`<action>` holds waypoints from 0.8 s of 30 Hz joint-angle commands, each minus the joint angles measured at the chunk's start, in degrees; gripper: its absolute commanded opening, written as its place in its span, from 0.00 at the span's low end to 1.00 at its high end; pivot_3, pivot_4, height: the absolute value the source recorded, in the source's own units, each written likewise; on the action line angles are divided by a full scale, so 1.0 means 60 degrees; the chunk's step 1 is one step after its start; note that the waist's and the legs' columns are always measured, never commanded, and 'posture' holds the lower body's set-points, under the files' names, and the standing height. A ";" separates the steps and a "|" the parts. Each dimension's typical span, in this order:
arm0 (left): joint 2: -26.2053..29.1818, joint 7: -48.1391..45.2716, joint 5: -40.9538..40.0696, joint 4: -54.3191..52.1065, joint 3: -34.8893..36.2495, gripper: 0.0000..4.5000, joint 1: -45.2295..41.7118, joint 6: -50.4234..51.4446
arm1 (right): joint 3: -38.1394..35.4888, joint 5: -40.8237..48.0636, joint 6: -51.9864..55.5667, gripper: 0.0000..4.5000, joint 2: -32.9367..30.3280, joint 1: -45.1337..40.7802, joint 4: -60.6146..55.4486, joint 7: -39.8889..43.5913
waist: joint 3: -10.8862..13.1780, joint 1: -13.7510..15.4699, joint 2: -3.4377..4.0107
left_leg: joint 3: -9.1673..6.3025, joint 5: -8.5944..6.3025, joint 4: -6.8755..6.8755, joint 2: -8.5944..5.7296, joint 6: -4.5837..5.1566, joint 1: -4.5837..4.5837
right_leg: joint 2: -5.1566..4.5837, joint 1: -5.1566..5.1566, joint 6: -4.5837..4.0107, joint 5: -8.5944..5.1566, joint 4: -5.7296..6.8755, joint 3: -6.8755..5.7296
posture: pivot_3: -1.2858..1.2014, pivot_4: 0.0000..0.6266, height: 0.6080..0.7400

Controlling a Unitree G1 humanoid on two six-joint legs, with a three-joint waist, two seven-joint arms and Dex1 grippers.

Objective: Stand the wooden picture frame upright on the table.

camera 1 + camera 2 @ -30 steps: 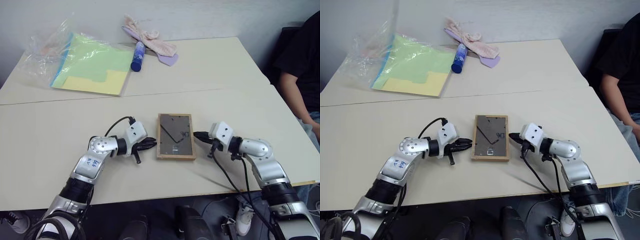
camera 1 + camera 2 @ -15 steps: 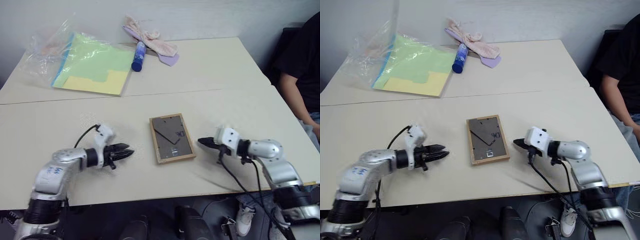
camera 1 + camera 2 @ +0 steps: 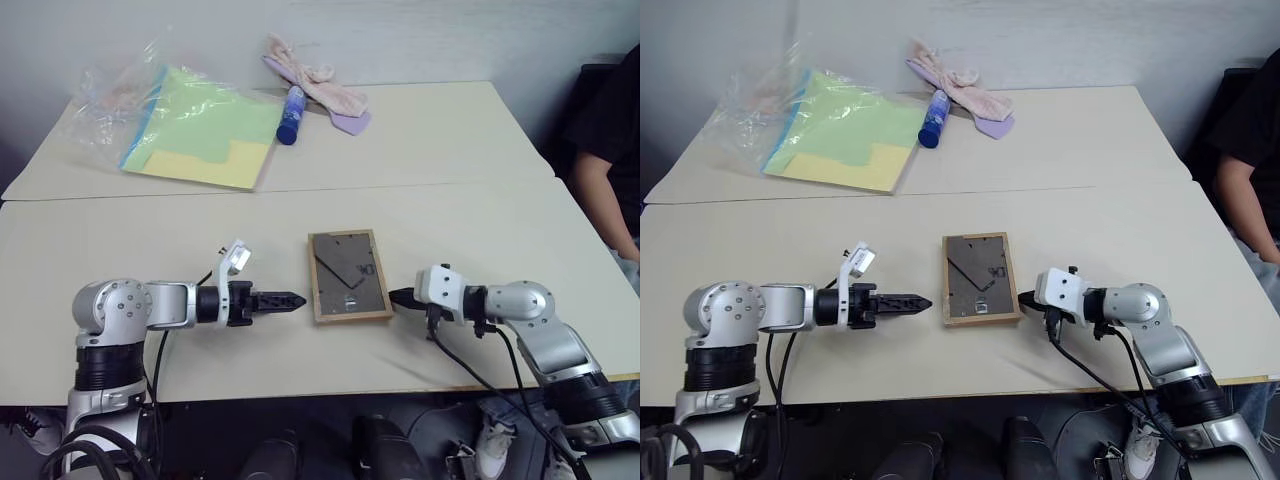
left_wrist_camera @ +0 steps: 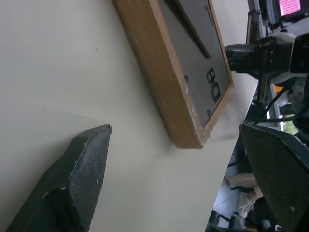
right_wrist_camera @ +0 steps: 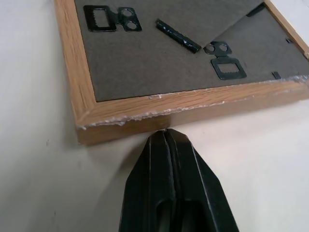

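A plain pale wall (image 3: 420,40) rises behind, evenly lit.

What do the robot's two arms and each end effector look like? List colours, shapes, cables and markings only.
Both arms are silver-grey metal with rounded joint housings and black bands between segments. Each wrist carries a white boxy block, and a black cable loops from it along the arm. The left end effector and the right end effector each have two black tapered fingers. No marking is legible.

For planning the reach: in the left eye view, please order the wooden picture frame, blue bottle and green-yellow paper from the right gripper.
1. Small light-wood picture frame, just beside the right gripper.
2. Blue bottle, far side.
3. Green-yellow paper in clear bag, far left.
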 commanded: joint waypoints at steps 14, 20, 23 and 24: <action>-0.1415 0.3958 -0.3131 0.3276 -0.0816 1.00 -0.1169 0.0219 | 0.0253 -0.0227 0.0191 0.00 0.0444 -0.0373 -0.0288 -0.0159 | -0.0018 0.0215 0.0007 | -0.0021 0.0000 0.0031 -0.0027 0.0001 -0.0002 | -0.0024 0.0017 0.0008 0.0005 0.0003 -0.0023 | 0.52 0.24 1.00; -0.1501 0.4407 -0.3160 0.3524 -0.0356 0.65 -0.1247 0.0219 | 0.0149 -0.0243 0.0138 0.00 0.0433 -0.0317 -0.0161 -0.0282 | -0.0018 0.0156 0.0007 | -0.0021 0.0000 0.0029 -0.0025 0.0001 -0.0003 | -0.0021 0.0010 0.0009 0.0005 0.0004 -0.0026 | 0.52 0.24 1.00; -0.1310 0.4393 -0.3044 0.3208 -0.0103 0.43 -0.1060 0.0219 | -0.0341 0.0554 0.0742 0.04 0.0363 -0.0160 -0.0321 -0.0020 | -0.0018 0.0146 0.0006 | -0.0021 0.0000 0.0028 -0.0024 0.0001 -0.0005 | -0.0020 0.0009 0.0009 0.0005 0.0003 -0.0026 | 0.52 0.24 1.00; -0.1253 0.4366 -0.3025 0.3061 0.0004 0.39 -0.0983 0.0218 | -0.0486 0.0788 0.0791 0.08 0.0294 -0.0124 -0.0347 0.0125 | -0.0018 0.0145 0.0006 | -0.0022 0.0000 0.0027 -0.0022 0.0001 -0.0008 | -0.0020 0.0008 0.0009 0.0005 0.0002 -0.0028 | 0.52 0.24 1.00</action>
